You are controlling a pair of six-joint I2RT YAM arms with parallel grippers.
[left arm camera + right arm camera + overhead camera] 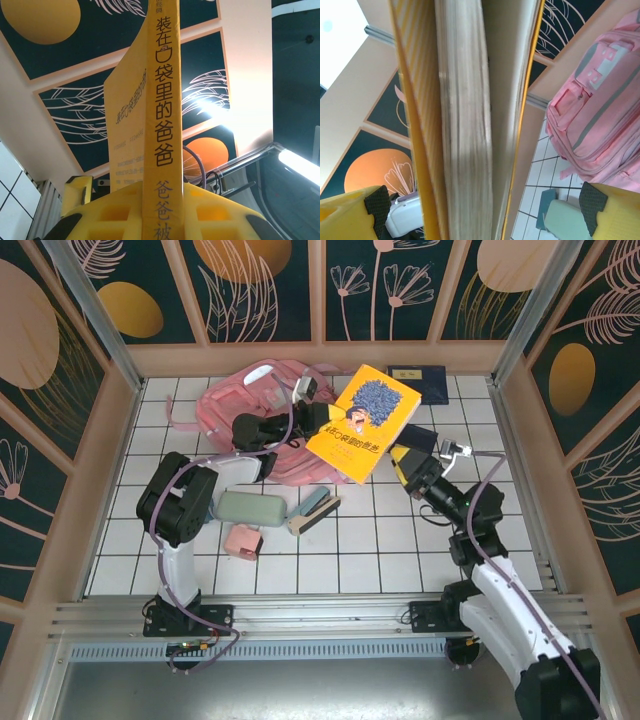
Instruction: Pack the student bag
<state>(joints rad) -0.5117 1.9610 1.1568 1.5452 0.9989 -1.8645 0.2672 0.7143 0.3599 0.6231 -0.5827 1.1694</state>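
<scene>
My left jaws are clamped on the spine of a yellow book [160, 100], lifted clear of the white tiled surface [400, 540]; my right jaws stand apart on either side of its page edge, the black pads [592, 207] not touching the covers; the pink backpack [235, 405] lies at 11 o'clock on the surface, its 3 o'clock side hidden behind the book from above; a green case [250, 507] and a small pink box [243, 540] lie at 8 o'clock.
</scene>
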